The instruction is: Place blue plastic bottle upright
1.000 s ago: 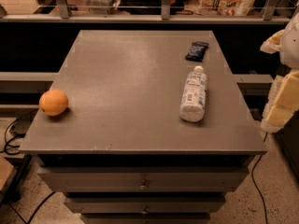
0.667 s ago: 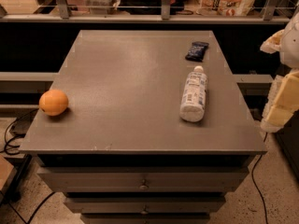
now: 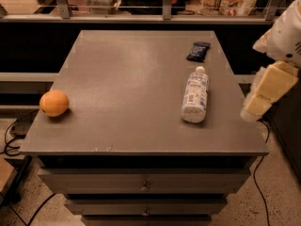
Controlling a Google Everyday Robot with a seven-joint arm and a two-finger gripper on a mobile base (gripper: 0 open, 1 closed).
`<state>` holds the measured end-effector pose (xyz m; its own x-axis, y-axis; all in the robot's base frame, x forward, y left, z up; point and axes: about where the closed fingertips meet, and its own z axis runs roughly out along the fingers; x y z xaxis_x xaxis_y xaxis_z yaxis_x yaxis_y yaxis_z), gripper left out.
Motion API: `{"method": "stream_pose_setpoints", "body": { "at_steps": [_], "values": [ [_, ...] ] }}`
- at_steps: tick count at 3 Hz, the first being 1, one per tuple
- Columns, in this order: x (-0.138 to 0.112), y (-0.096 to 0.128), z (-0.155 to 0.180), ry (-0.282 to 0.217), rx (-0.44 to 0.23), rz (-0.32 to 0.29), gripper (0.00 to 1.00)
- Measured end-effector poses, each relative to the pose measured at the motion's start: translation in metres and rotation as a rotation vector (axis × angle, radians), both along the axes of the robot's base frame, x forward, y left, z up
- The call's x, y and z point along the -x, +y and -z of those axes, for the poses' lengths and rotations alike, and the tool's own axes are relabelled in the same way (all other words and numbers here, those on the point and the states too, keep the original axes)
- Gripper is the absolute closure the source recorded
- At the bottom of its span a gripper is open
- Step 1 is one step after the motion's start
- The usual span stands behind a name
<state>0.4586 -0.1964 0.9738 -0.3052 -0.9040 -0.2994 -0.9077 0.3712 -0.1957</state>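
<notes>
Off the table's (image 3: 127,74) right edge, beyond its near corner, my claw (image 3: 263,95) hangs in the air, touching nothing. It is wide open. To the claw's left, the blue plastic bottle (image 3: 195,95) lies on its side on the right part of the table. Its white cap points toward the far edge and its base toward the near edge. It is near the claw but apart from it, with a strip of bare tabletop and the table's edge between them. I see nothing standing in that gap.

Just beyond the bottle's cap, closer to the far right corner, 1 small dark blue packet (image 3: 198,51) lies flat, apart from the bottle. Well apart on the left side, near the left edge, sits 1 orange (image 3: 54,102). Below the tabletop I see drawer fronts (image 3: 145,185) with small knobs, and cables (image 3: 11,138) trail on the floor at the left.
</notes>
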Motion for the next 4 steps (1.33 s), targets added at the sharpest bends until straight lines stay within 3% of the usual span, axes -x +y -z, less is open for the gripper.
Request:
{"method": "stream_pose_setpoints", "body": {
  "at_steps": [2,4],
  "values": [
    [-0.057,0.034,0.019,0.053,-0.207,0.168,0.00],
    [-0.098,0.061,0.034,0.109,-0.281,0.206,0.00]
  ]
}}
